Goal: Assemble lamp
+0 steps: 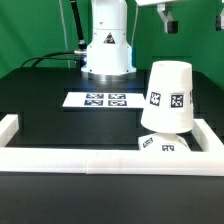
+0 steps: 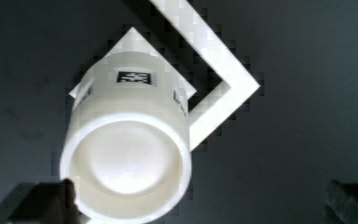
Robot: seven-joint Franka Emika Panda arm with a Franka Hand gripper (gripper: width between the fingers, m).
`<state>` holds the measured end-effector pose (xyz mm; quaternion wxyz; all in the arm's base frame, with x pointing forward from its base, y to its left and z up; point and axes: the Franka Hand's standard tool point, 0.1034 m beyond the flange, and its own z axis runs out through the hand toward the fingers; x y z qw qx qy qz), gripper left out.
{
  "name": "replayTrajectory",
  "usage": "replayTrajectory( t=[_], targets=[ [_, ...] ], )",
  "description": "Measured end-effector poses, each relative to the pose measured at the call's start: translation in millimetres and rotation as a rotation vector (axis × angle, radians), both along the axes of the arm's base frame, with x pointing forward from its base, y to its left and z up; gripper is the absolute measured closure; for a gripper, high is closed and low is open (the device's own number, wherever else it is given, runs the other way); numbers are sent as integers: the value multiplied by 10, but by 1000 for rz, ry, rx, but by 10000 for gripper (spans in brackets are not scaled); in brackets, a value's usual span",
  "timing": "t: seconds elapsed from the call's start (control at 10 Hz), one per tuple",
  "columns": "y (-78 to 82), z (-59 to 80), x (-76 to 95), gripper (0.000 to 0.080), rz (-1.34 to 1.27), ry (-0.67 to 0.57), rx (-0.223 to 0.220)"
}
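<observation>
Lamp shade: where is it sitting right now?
In the exterior view, the lamp shade stands upright on the square base at the view's right, just inside the white border rail, right of the marker board.

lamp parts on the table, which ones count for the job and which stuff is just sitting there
For the job:
- shade, standing upright on the base
- base, flat by the rail, under the shade
- gripper, high above the table

Just there:
- marker board
- border rail
- black table

The bulb is not seen separately.
</observation>
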<state>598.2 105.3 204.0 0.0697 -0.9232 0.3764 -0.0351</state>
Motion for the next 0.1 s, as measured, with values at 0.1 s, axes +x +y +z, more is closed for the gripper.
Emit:
replayTrajectory(
  t=[0.1],
  targets=[
    [0, 0, 0, 100, 0, 0, 0]
  ],
)
